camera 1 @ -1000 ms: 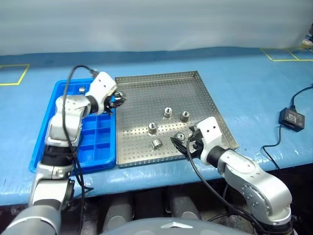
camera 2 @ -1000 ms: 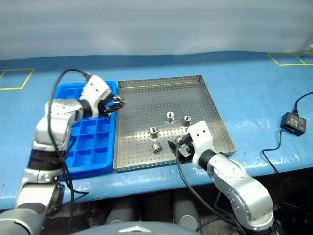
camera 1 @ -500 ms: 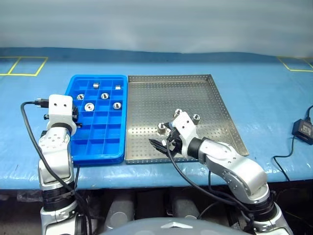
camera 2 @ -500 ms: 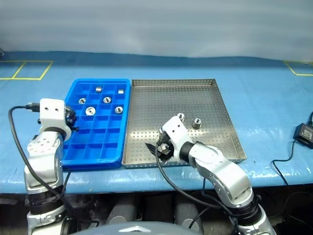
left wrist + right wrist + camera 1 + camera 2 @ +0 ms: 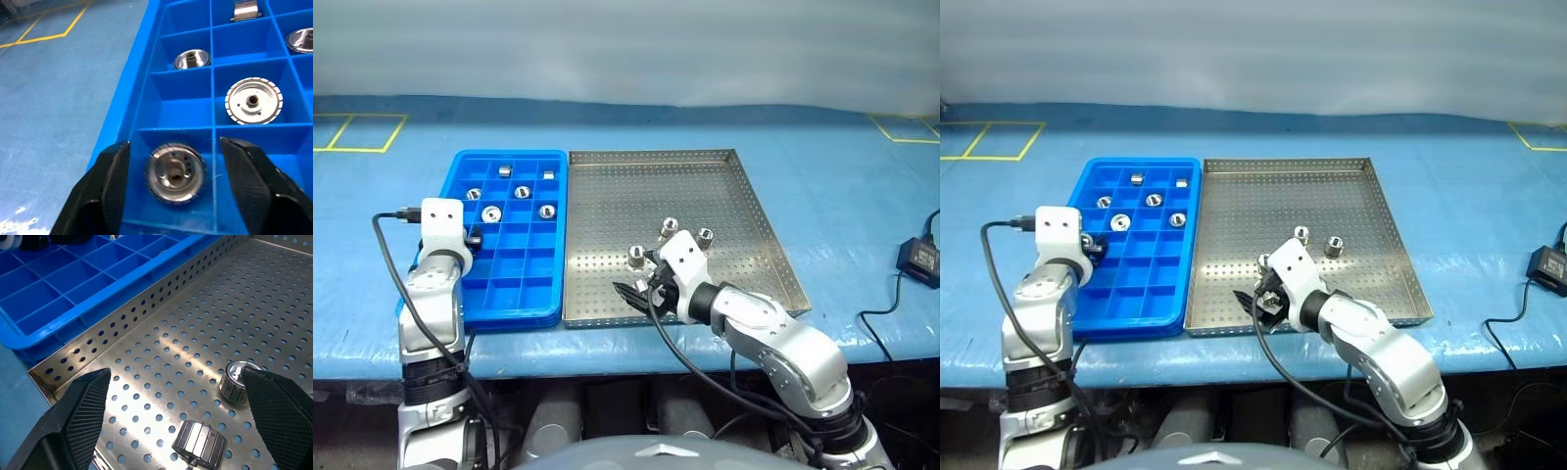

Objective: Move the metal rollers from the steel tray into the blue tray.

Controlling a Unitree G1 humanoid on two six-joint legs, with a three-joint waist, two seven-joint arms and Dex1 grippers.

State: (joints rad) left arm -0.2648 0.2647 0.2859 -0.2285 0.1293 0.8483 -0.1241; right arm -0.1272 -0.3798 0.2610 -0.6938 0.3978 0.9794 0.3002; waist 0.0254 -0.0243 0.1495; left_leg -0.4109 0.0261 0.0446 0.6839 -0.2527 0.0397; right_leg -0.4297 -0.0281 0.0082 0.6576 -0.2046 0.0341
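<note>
Our left claw [image 5: 171, 191] stands wide around a roller [image 5: 175, 172] lying in the blue tray [image 5: 431, 284], while our right claw [image 5: 176, 421], even wider, straddles two rollers [image 5: 237, 382] on the steel tray [image 5: 744, 211] to grab one.

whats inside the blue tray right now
The blue tray holds six metal rollers visible in separate compartments at its far end, plus one lying between the open fingers of the left gripper. The left arm covers some compartments along the tray's outer edge.
</note>
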